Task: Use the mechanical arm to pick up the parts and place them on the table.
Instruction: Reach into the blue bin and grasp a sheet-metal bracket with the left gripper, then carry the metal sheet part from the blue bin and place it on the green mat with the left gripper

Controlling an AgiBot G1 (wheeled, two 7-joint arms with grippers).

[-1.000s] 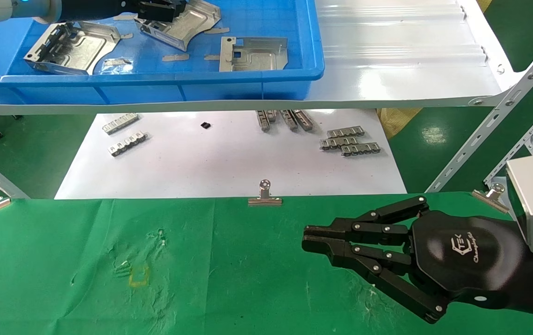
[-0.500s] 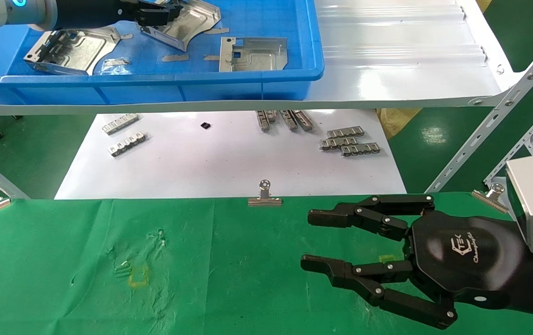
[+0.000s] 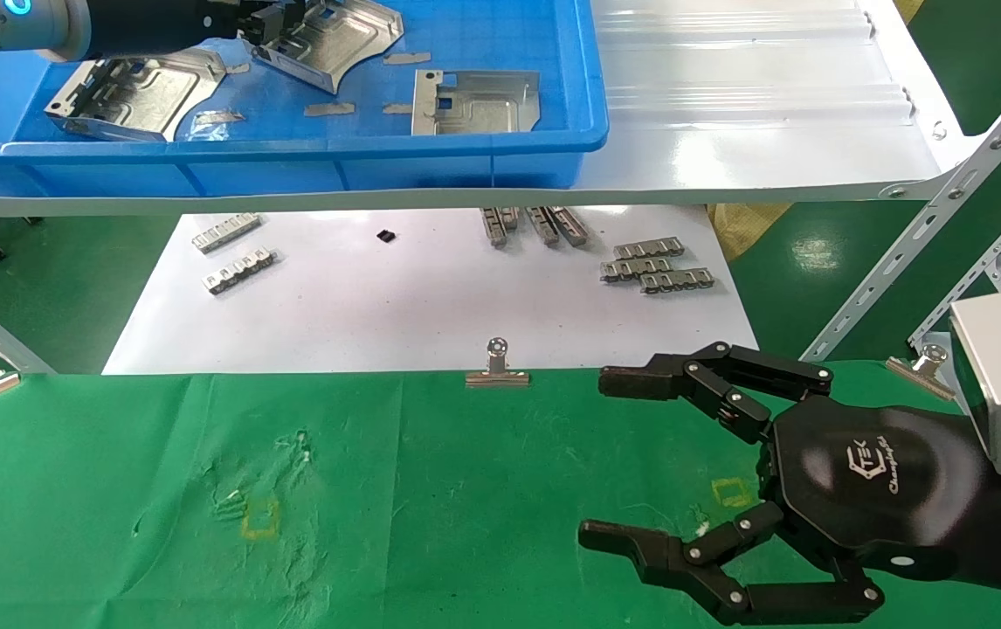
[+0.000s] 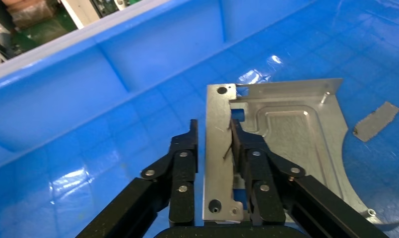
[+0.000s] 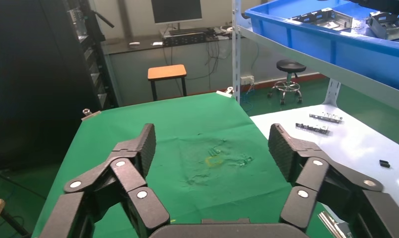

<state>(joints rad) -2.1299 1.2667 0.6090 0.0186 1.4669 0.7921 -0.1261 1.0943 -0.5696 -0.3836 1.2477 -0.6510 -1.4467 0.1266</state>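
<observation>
Left gripper point(image 4: 215, 144): we find it closing around a part's point(image 4: 287, 134) rim inside the blue bin point(image 3: 465, 148), for lifting.
Right gripper point(image 3: 640, 463): spread wide, empty, above the table point(image 3: 422, 489), presumably waiting.

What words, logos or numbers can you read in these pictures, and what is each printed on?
White hexagon logo on the right hand's glossy palm: the letters inside read "TEK".
Cursive white word beside that logo: blurred, seems to begin "Ch", not readable in full.
Parts, bin, table, left hand: no text visible.
</observation>
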